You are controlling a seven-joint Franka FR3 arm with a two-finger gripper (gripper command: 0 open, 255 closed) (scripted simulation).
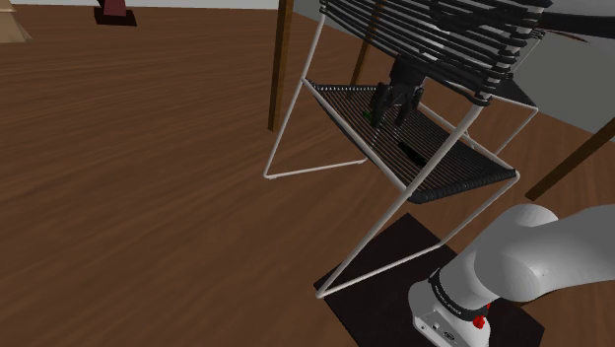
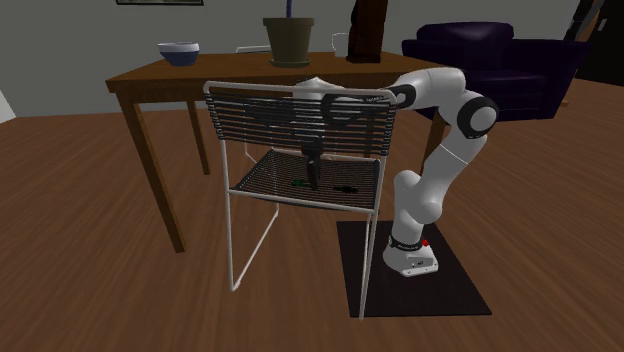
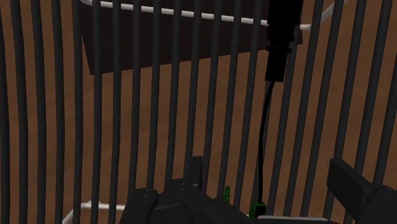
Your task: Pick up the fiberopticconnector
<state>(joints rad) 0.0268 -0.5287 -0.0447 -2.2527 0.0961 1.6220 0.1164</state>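
The fiberopticconnector (image 3: 224, 202) is a small dark piece with green parts, lying on the slatted seat (image 1: 463, 168) of a wire chair. It also shows as a green speck (image 1: 373, 115) beside the fingers and on the seat (image 2: 297, 183). A thin black cable (image 3: 264, 146) runs from it toward a black oblong body (image 3: 281, 38), seen further along the seat (image 1: 409, 153) (image 2: 345, 188). My gripper (image 3: 270, 172) is open and low over the seat (image 1: 394, 106) (image 2: 313, 178). The connector lies by one finger (image 3: 194, 170); the other finger (image 3: 356, 188) stands well apart.
The chair's slatted backrest (image 2: 300, 115) rises close beside my arm, and its white wire frame (image 1: 325, 168) slants around the seat. A wooden table (image 2: 140, 80) with a bowl (image 2: 178, 52) and pot (image 2: 288, 40) stands behind. A dark mat (image 2: 450, 285) lies under the stand.
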